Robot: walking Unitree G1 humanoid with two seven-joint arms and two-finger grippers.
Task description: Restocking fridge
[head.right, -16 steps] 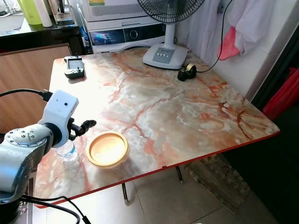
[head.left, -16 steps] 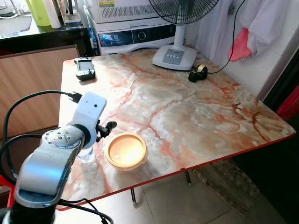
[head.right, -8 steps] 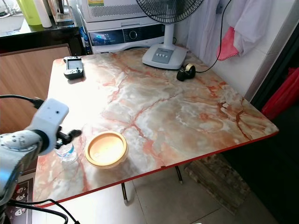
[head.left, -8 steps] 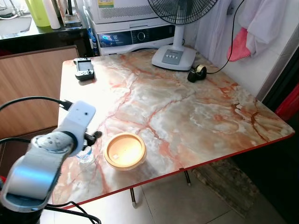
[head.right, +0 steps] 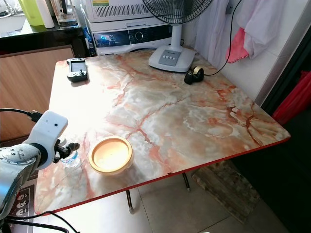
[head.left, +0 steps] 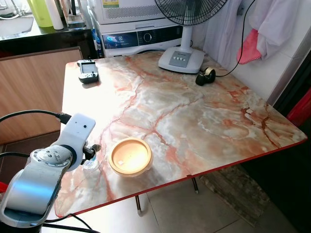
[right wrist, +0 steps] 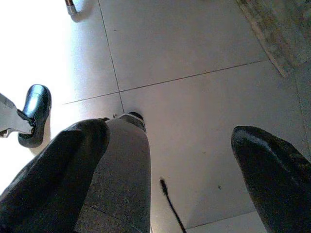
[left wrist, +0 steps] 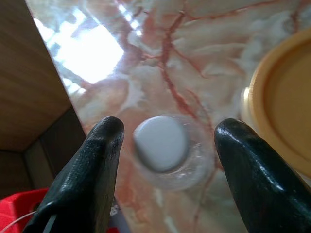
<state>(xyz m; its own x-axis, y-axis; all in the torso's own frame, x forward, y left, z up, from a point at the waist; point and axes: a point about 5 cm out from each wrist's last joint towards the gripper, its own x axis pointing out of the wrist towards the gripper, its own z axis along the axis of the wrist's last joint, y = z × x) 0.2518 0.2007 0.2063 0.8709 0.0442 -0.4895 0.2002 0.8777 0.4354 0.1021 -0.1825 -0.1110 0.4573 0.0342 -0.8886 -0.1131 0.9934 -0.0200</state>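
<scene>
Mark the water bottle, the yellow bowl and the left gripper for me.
water bottle [left wrist: 161,143], left wrist view, on its white cap.
yellow bowl [head.left: 130,156], left eye view, on the inside bottom.
left gripper [left wrist: 167,145], left wrist view, midway between its open fingertips.

We are in a home, in what looks like a kitchen or utility corner. Before us stands a marble-patterned table [head.left: 204,121] on a tiled floor [right wrist: 194,58], with a washing machine [head.left: 141,36] and a fan [head.left: 187,29] behind it. Clothes [head.left: 272,24] hang on the wall, and bottles [head.left: 41,12] stand on a dark counter [head.left: 43,36].
</scene>
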